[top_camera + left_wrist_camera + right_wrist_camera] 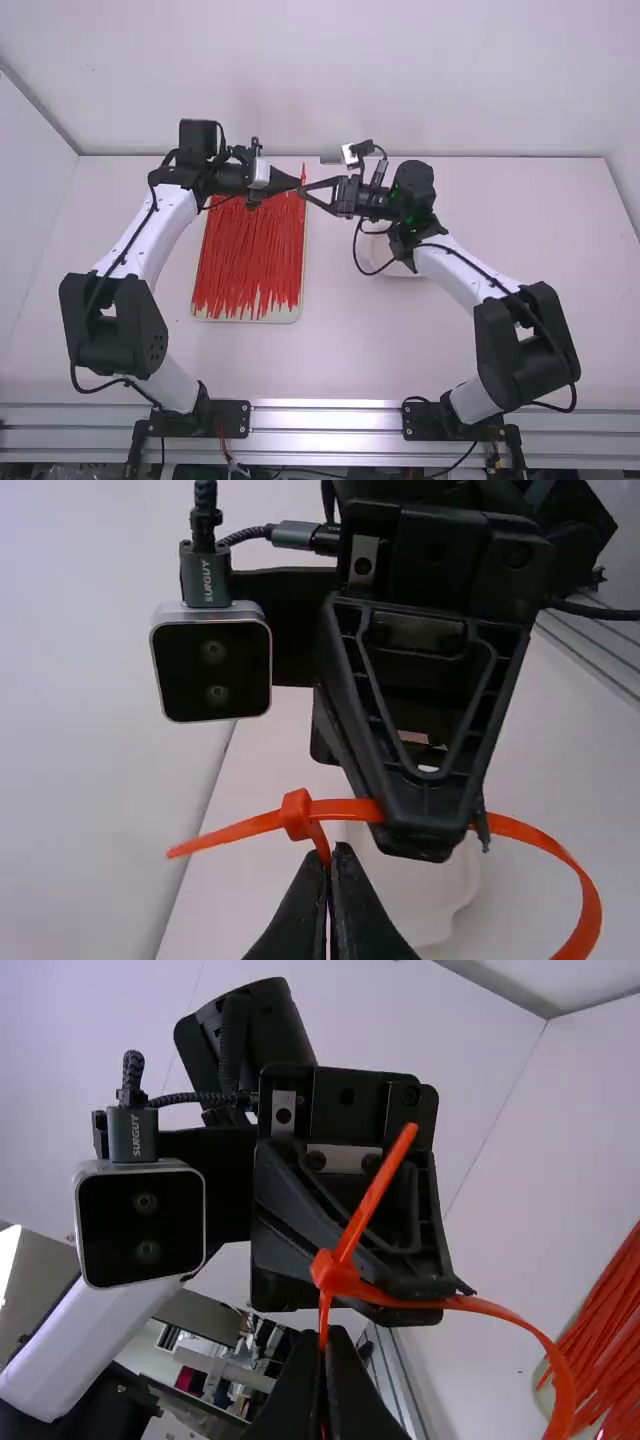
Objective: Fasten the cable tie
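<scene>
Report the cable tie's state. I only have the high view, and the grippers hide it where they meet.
Observer: In the left wrist view the orange cable tie is already a loop, with its tail passed through the head.
Operator: Confirm the left grip.
Observer: The left gripper is shut on the tie right beside the head.
Operator: Now the right.
Observer: In the right wrist view the right gripper is shut on the tie too, just under the head, and the loop is wide, not pulled tight.

Orange cable tie (297, 813), tail through head
</scene>
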